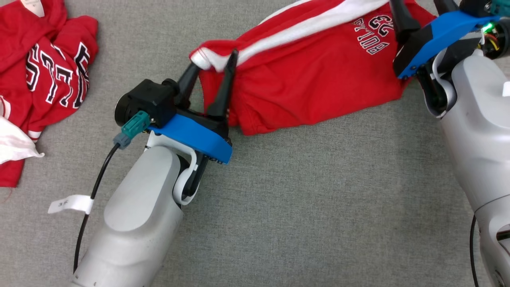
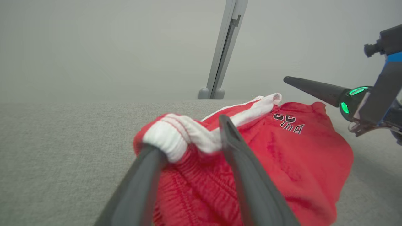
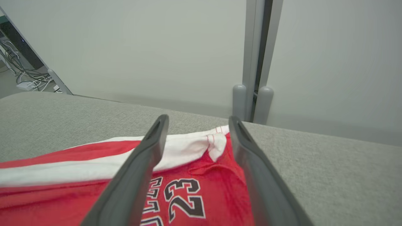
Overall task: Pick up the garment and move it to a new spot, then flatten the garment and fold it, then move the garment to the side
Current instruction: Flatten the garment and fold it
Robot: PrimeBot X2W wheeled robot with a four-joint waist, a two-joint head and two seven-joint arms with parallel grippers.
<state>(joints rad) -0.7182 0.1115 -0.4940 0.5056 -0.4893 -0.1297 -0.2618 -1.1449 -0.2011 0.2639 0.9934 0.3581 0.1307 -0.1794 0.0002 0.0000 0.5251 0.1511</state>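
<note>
Left arm: the pale forearm comes up from the lower left of the head view and the wrist is canted to the right. The left gripper (image 1: 215,59) stands with its fingers apart, straddling the bunched white-banded end of the garment (image 1: 318,79). The cloth lies between them and is not pinched.

Right arm: it enters at the right edge, with the right gripper (image 1: 420,12) at the upper right. Its fingers are spread wide over the garment's other end, and their tips are cut off by the top of the frame.

The garment, red shorts with a white stripe, lies stretched across the upper middle of the grey table (image 1: 303,191), running from one gripper to the other.

The head view also shows a second red garment (image 1: 44,67) and a white cloth (image 1: 14,145) at the far left.

In the left wrist view the left finger touches the white band. One of the right gripper's fingers (image 2: 314,88) shows at the upper right, and a grey post (image 2: 223,50) stands behind the table.

The right wrist view shows the "23" print (image 3: 185,201) between its spread fingers, and cables (image 3: 22,78) at the upper left.
</note>
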